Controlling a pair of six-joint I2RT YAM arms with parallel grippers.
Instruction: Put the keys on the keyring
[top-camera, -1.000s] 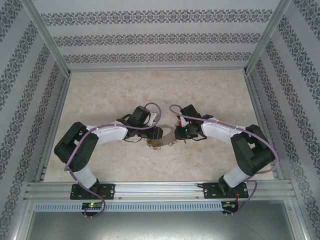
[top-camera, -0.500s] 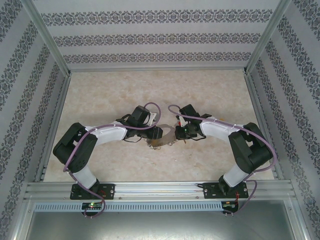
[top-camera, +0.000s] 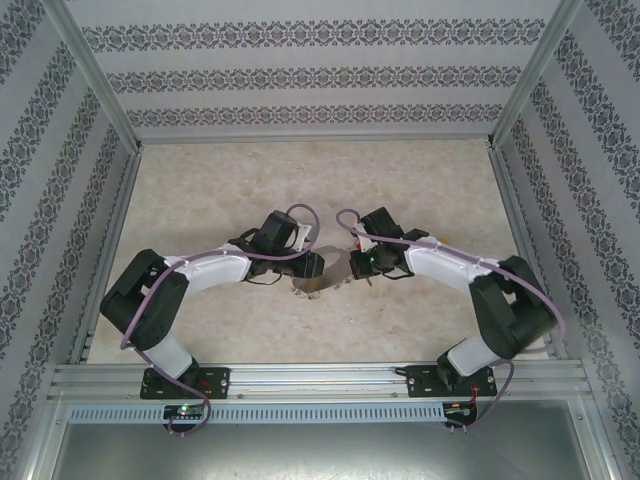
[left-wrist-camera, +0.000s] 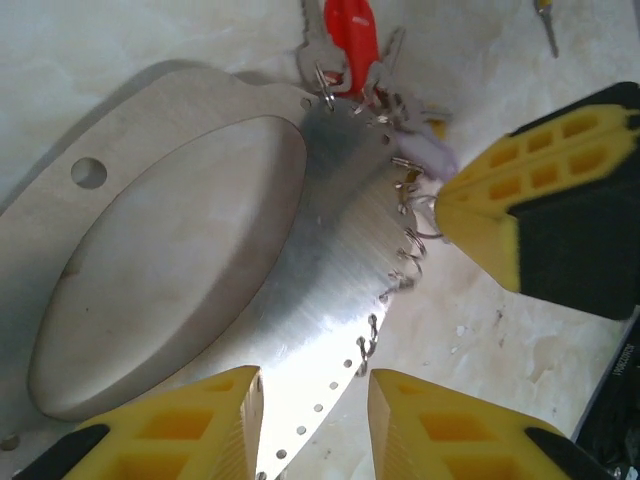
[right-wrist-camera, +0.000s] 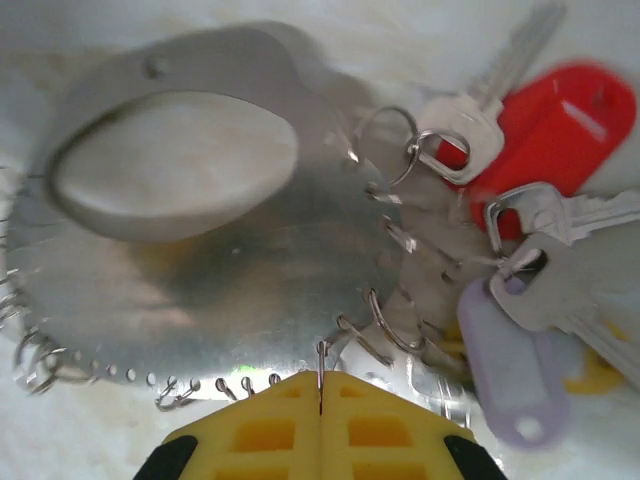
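Keys (right-wrist-camera: 470, 125) look light, stiff and slippery; the thin springy keyring (right-wrist-camera: 320, 352) suits an edgewise pinch, as the right gripper (right-wrist-camera: 320, 380) clamps it while the left gripper (left-wrist-camera: 315, 388) gapes.

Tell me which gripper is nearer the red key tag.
Right. The right gripper, shut on a wire ring, is a short way from the red key tag; the left gripper straddles the plate edge farther off.

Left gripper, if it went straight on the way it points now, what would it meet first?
Most likely the flat silvery metal plate, whose perforated edge lies just ahead of the open left gripper; the small wire rings sit further along. Height is unclear.
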